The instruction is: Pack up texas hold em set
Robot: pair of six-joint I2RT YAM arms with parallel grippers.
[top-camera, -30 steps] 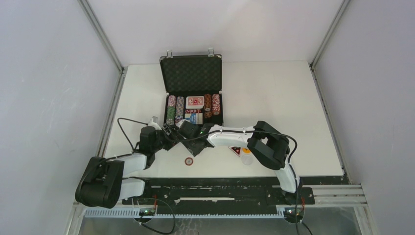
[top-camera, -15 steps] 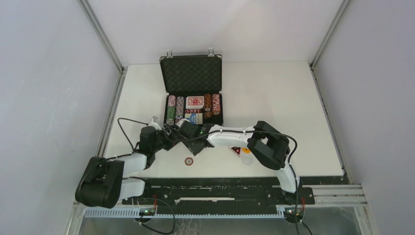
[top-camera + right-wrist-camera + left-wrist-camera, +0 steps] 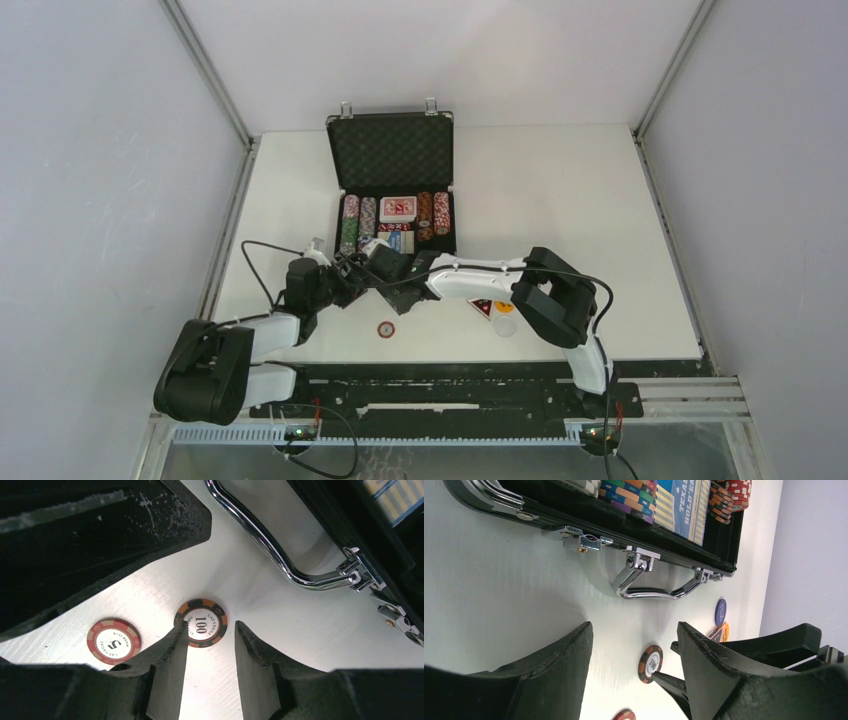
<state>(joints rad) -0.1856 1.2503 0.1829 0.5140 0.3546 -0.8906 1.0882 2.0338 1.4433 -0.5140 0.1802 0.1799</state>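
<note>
The black silver-edged case (image 3: 392, 150) lies open, with rows of striped chips (image 3: 350, 222), a red deck (image 3: 398, 207) and a blue deck (image 3: 684, 505) inside. Its metal handle (image 3: 649, 586) faces me. An orange-and-black 100 chip (image 3: 201, 622) lies flat on the table just in front of the handle. My right gripper (image 3: 211, 627) is open, its tips down at the chip, one fingertip (image 3: 664, 679) touching its edge. My left gripper (image 3: 634, 630) is open and empty right beside it. A red 5 chip (image 3: 113, 641) lies nearby and also shows in the top view (image 3: 386, 328).
A blue dealer button (image 3: 720, 611) and an orange one (image 3: 725, 630) lie to the right of the handle, near a red triangular item (image 3: 481, 307). The two grippers (image 3: 352, 282) (image 3: 378, 272) crowd together in front of the case. White table (image 3: 580, 220).
My right gripper has edged a little toward the case and its elbow has shifted slightly right. The left arm has barely moved. Both chips lie where they were.
</note>
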